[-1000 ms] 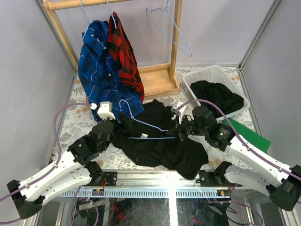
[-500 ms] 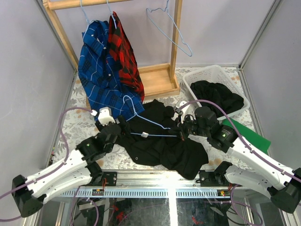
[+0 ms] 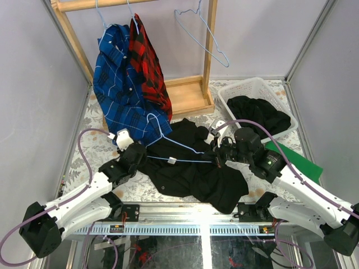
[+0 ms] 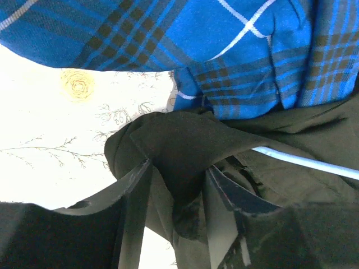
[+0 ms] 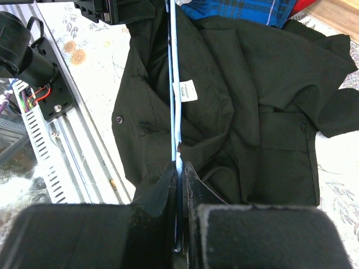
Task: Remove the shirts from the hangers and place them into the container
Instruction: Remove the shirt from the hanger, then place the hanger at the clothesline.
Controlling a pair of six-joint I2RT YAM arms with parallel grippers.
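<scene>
Left claw [image 4: 178, 172] has moved down and narrowed, now half-closed on a black shirt [image 3: 190, 174] fold bunched between its fingers; right claw [image 5: 179, 168] clamps hanger [image 5: 173, 84] wire stretching ahead over shirt; basket [image 3: 255, 83] near right claw

Between the left fingers [image 4: 132, 193] a black shirt [image 4: 179, 151] fills the gap; blue plaid shirt [image 4: 241, 67] blocks ahead; bare worktop [image 4: 50, 129] lies leftward.

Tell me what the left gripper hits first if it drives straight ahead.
Likely the black shirt fold between the fingers of the left gripper; the blue plaid shirt lies beyond, depth unclear.
</scene>
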